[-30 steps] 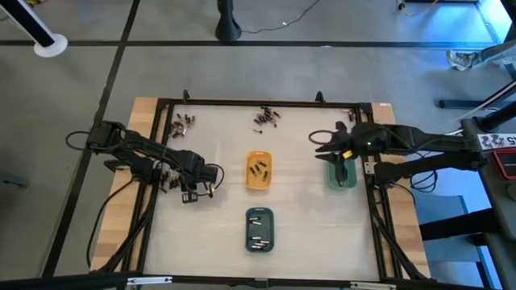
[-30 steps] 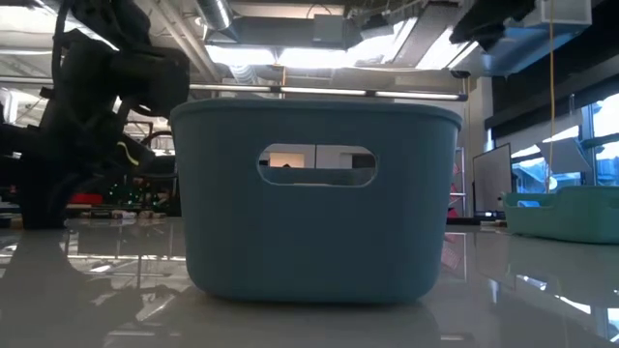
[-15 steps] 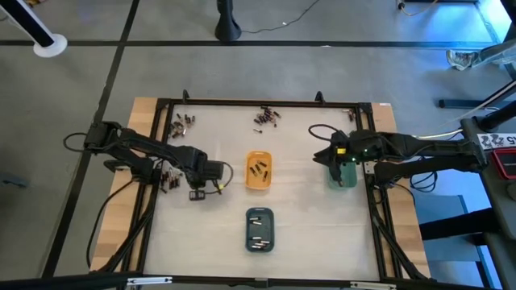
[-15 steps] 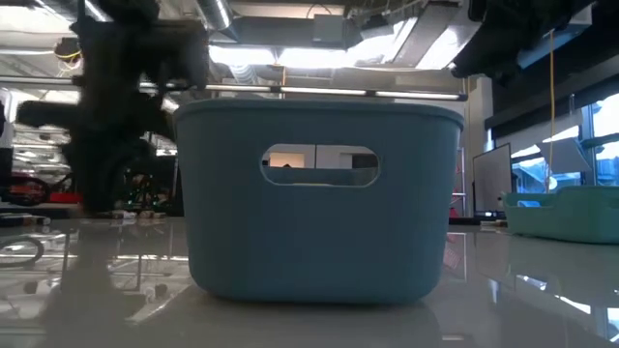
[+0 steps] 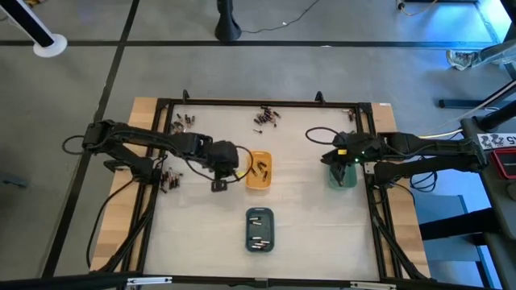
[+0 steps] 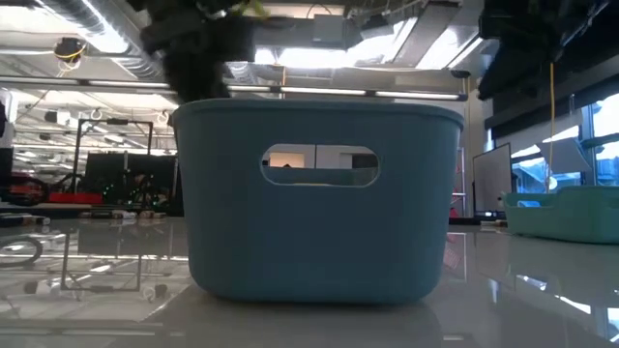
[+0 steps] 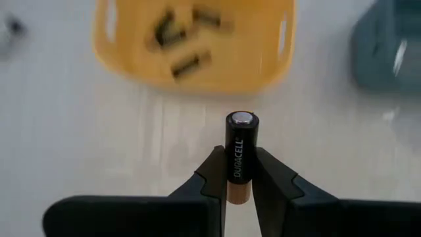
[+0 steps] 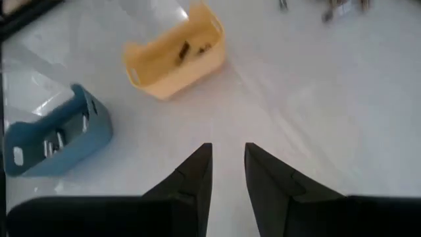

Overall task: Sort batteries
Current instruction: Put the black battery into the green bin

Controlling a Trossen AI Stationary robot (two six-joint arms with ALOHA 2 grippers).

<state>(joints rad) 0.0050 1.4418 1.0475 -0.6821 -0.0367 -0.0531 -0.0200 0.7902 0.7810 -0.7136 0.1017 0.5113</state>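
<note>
My left gripper (image 7: pixel 239 172) is shut on a black-and-copper battery (image 7: pixel 241 146). It hangs over the white table just left of the orange tray (image 5: pixel 258 170), which holds a few batteries (image 7: pixel 187 64). My right gripper (image 8: pixel 227 158) hovers at the green tray (image 5: pixel 342 174) on the right, with a narrow gap between its fingers and nothing in it. The blue tray (image 5: pixel 259 229) near the front edge holds several batteries. Loose batteries lie in heaps at the far edge (image 5: pixel 266 118), the far left corner (image 5: pixel 182 123) and the left side (image 5: pixel 168 177). My left gripper pinches the battery's lower half, just above its copper end (image 7: pixel 238 187), between the two fingertips (image 7: pixel 212 172). The battery lies along the fingers, and its silver cap (image 7: pixel 242 119) sticks out past their tips. It is lifted clear of the table, slanting down toward it.
In the low view the blue tray's wall (image 6: pixel 314 198) fills the middle, with the green tray (image 6: pixel 566 213) at the right. A black frame (image 5: pixel 258 103) rims the table. White table surface lies bare between the three trays.
My left gripper has risen and travelled toward the table's right, from the left-side battery heap to the orange tray's left side. It carries the battery and has tipped as it went. My right gripper has rolled and drawn back a little over the green tray.
</note>
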